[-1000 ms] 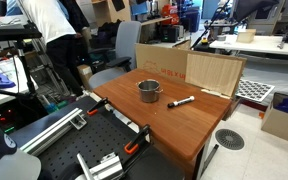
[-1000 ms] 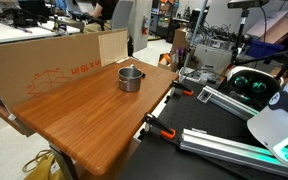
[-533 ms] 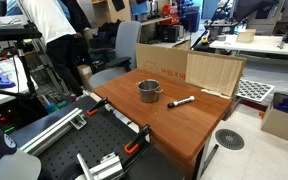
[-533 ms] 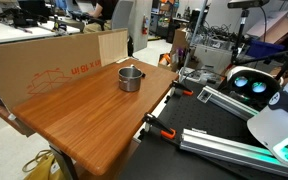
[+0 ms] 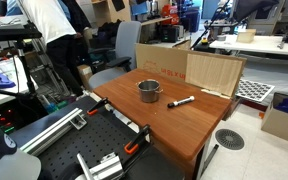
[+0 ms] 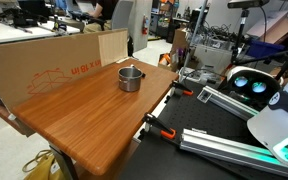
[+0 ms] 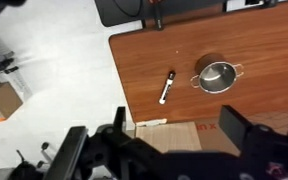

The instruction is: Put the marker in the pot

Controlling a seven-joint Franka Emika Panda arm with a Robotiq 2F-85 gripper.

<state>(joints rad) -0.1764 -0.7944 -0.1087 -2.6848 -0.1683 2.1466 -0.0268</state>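
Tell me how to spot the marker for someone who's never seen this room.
Find the wooden table with cardboard sheets standing along one edge. A small metal pot sits on it; beside the pot, not touching, lies the marker, the only slim white stick there, with a black end.

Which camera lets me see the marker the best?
The wrist view: it looks straight down on the marker, showing its whole length on the table, apart from the pot. An exterior view shows the marker smaller, from the side. The other exterior view shows only the marker's tip, behind the pot.
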